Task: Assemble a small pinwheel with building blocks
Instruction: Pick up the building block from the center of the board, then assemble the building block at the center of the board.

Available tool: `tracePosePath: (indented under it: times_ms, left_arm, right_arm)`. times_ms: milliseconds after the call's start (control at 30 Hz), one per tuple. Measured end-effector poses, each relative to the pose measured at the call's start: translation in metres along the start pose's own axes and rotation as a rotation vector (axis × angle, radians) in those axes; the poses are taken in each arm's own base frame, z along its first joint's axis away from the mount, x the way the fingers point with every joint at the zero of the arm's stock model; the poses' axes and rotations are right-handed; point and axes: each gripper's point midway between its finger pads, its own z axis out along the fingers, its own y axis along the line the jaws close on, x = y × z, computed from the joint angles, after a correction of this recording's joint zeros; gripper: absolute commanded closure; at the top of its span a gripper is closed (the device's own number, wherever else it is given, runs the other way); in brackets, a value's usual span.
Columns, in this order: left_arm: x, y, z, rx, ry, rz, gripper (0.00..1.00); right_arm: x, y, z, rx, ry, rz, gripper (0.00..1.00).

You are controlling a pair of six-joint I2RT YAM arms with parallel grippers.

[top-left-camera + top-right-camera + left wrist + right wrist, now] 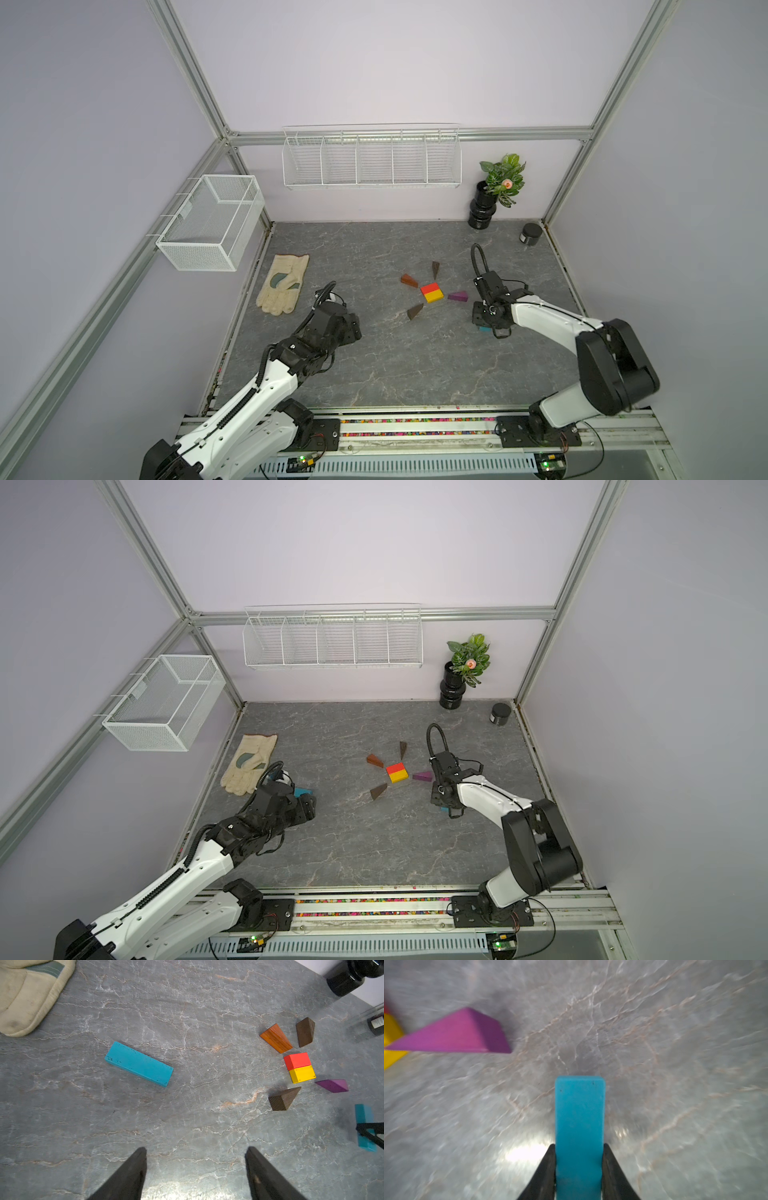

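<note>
Over by the purple wedge (pixel 452 1034), the first observer asks, "what has the right gripper (pixel 579 1147) got?"

"Its jaws are clamped across the narrow width of the teal bar (pixel 579 1118), roughly mid-length judging by the left wrist view. Whether the bar is off the table (pixel 374 365) is lost in the blur."

"How should it handle?"

"Probably light, rigid painted wood with smooth sides. A hold near the middle keeps it balanced. Nearer an end it might pivot between the fingers while being laid as the stem of the pinwheel (pixel 431 292), beside the yellow brick (pixel 302 1074)."

"And the left gripper (pixel 196 1151)?"

"Spread wide and empty. It hovers short of the second teal bar (pixel 138 1063), which lies flat, well apart from the wedges."
</note>
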Motion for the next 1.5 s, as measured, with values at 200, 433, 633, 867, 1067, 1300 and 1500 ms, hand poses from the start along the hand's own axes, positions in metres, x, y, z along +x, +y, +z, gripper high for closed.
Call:
tracePosePath:
  times_ms: [200, 433, 633, 867, 1067, 1300, 1500]
  left_arm:
    - [-0.004, 0.001, -0.002, -0.003, -0.019, 0.002, 0.23]
    - [-0.004, 0.002, -0.003, -0.01, -0.024, 0.002, 0.23]
    - [-0.007, 0.001, -0.007, 0.002, -0.039, -0.003, 0.23]
    - [-0.005, 0.004, -0.008, -0.001, -0.041, -0.003, 0.23]
    - [-0.002, 0.006, -0.006, -0.006, -0.035, -0.001, 0.23]
    - [-0.002, 0.006, -0.005, -0.008, -0.032, 0.0, 0.23]
    - [-0.001, 0.006, -0.005, -0.009, -0.031, 0.0, 0.23]
  right_arm:
    - [0.007, 0.038, -0.054, -0.126, -0.101, -0.105, 0.8]
    - [0.044, 0.096, -0.059, -0.189, -0.042, -0.245, 0.81]
    - [0.058, 0.114, -0.023, -0.147, 0.029, -0.29, 0.79]
    - [0.065, 0.109, 0.007, -0.123, 0.104, -0.326, 0.73]
    - [0.053, 0.11, 0.01, -0.175, 0.099, -0.342, 0.47]
    - [0.039, 0.117, 0.011, -0.204, 0.096, -0.374, 0.56]
    - [0.033, 0.12, 0.019, -0.194, 0.105, -0.396, 0.71]
